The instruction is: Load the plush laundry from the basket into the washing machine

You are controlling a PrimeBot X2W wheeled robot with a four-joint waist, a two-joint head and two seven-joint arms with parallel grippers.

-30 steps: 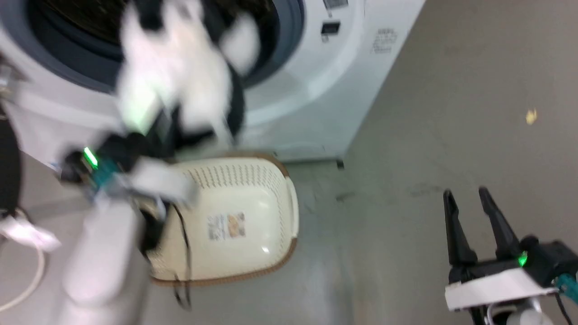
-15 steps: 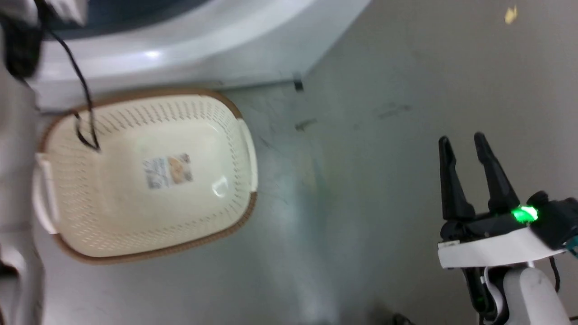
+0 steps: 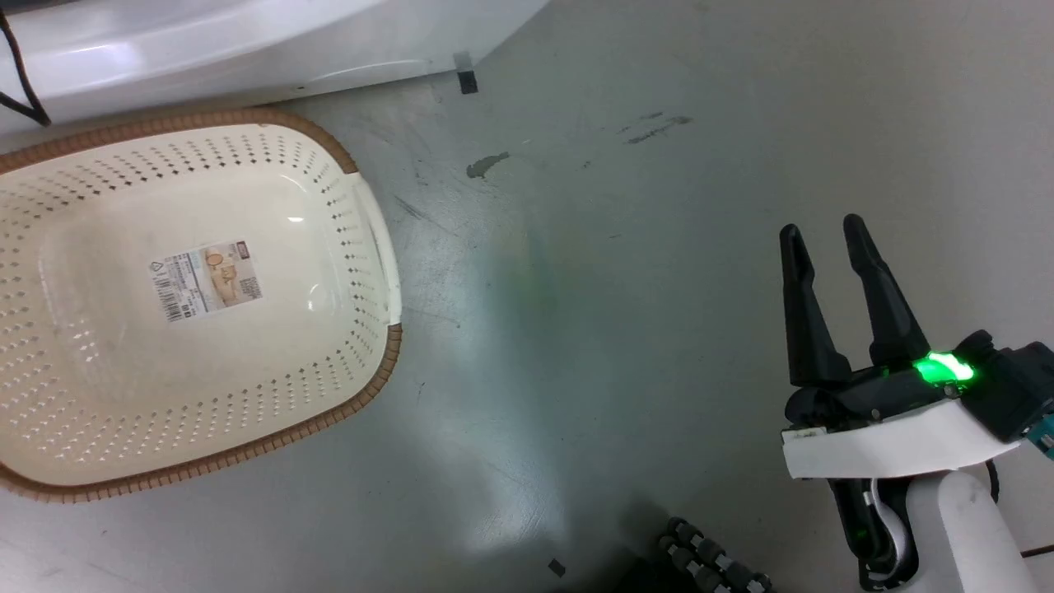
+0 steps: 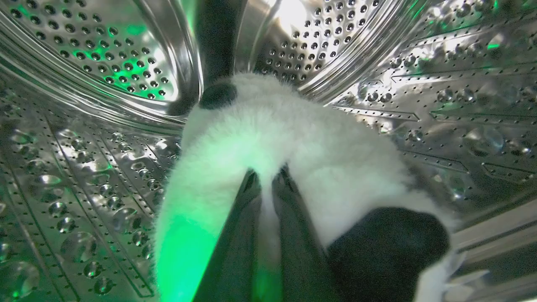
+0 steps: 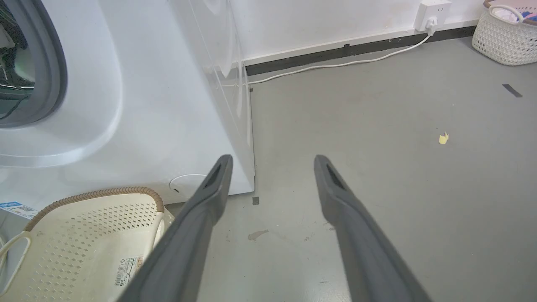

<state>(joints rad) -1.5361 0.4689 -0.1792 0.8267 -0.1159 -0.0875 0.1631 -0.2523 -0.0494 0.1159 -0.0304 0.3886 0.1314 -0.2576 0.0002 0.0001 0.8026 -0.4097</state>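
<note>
In the left wrist view the fluffy white plush laundry (image 4: 289,138) with black patches lies inside the shiny perforated steel drum of the washing machine (image 4: 92,54). My left gripper (image 4: 267,178) is shut on its white fur, fingers nearly together. The cream basket (image 3: 346,247) with its brown rim sits on the floor at the head view's left, holding just its floor label; the basket (image 5: 84,218) is also at the right wrist view's lower left. The washing machine (image 5: 159,105) stands behind it. My right gripper (image 3: 819,231) hangs open over bare floor at the lower right.
Grey floor (image 3: 617,288) spreads to the right of the basket. A white cable (image 5: 335,65) runs along the wall to a socket, and a white woven basket (image 5: 503,37) stands at the far right. A small yellow scrap (image 5: 443,137) lies on the floor.
The head camera has tilted down, so the washer's opening and my left arm with the plush have left that view. The basket is now fully uncovered. The right gripper stays open.
</note>
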